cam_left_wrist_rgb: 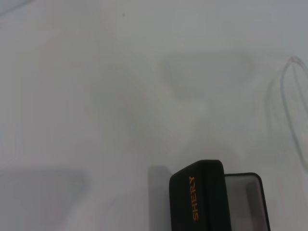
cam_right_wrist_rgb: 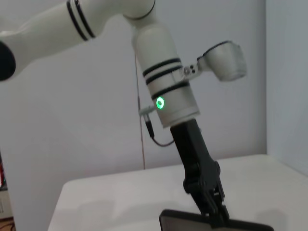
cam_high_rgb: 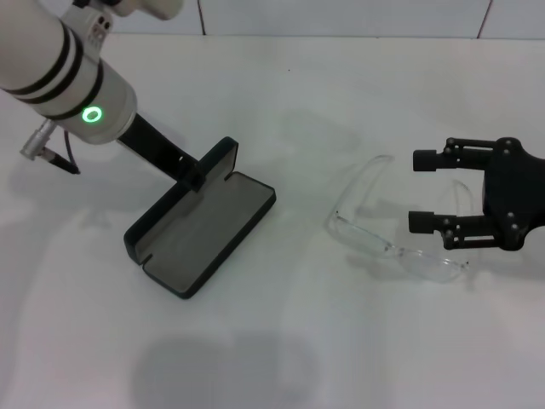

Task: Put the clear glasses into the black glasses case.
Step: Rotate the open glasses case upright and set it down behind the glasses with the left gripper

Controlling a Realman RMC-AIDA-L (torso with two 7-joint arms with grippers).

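Observation:
The black glasses case (cam_high_rgb: pixel 204 234) lies open left of centre on the white table, grey lining up and lid (cam_high_rgb: pixel 209 166) raised. My left gripper (cam_high_rgb: pixel 194 177) reaches down from the upper left and is shut on the lid's edge. The left wrist view shows the lid with orange "SHERY" lettering (cam_left_wrist_rgb: pixel 193 198). The right wrist view shows the left gripper (cam_right_wrist_rgb: pixel 213 211) on the case (cam_right_wrist_rgb: pixel 192 224). The clear glasses (cam_high_rgb: pixel 400 251) lie to the case's right, arms unfolded. My right gripper (cam_high_rgb: pixel 423 191) is open above the glasses' right end, with nothing between its fingers.
The white table (cam_high_rgb: pixel 281 341) runs bare in front of and behind the case. A tiled wall (cam_high_rgb: pixel 341 17) bounds the far edge. One faint clear arm of the glasses (cam_left_wrist_rgb: pixel 288 96) shows at the edge of the left wrist view.

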